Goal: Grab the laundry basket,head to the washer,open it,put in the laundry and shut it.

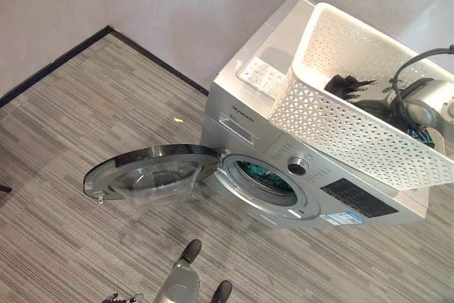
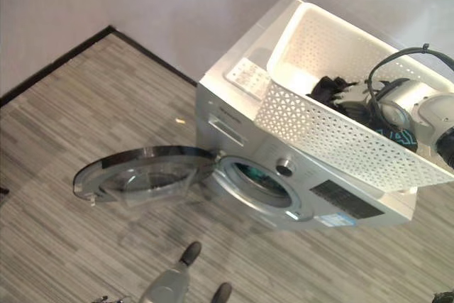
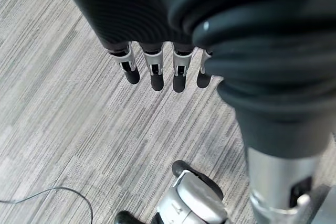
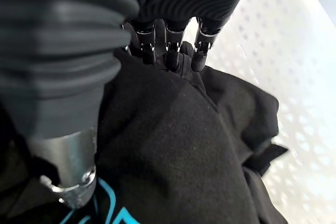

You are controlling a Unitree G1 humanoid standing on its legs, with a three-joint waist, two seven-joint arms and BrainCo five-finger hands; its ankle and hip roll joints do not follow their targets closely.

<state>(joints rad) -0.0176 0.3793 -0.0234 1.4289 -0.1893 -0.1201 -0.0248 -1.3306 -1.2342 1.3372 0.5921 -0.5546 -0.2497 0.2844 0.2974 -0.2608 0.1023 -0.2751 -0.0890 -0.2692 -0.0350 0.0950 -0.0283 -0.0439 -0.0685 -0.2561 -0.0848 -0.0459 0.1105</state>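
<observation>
**Reaching into basket, washer door already open**

Going L to R in the head views: 1 round glass washer door (image 1: pixel 145 175) swung fully open at about 9 o'clock from the drum opening (image 1: pixel 264 177), hanging upright over the grey striped floor (image 1: pixel 64 147). Left hand (image 3: pixel 152 69) hangs at 6 o'clock well above the floor, fingers straight and apart, holding nothing. Next, 1 silver front-load washer (image 1: pixel 241 101), something teal visible inside the drum; can't tell what it is. On top of the washer, toward 2 o'clock, sits 1 white perforated laundry basket (image 1: pixel 333 122), tilted, with one corner overhanging the front panel.

Right hand (image 4: pixel 168 51) is down inside the basket at 3 o'clock. In the wrist view its fingers point into a black garment (image 4: pixel 178 145) with teal print, tips touching the cloth, thumb alongside. The fingers haven't closed on it yet.

Handling, as a judgement: cloth is soft, light, floppy; it'll drape and trail, so a bunched pinch near the middle of the pile should carry more than a grab at an edge. Dangling ends may snag the basket's holes or rim. Basket itself looks light, stiff plastic, could slide on the smooth washer top if tugged.

Count: 1 washer, 1 door, 1 basket, 2 hands; laundry reads as 1 dark heap, pieces not separable.
</observation>
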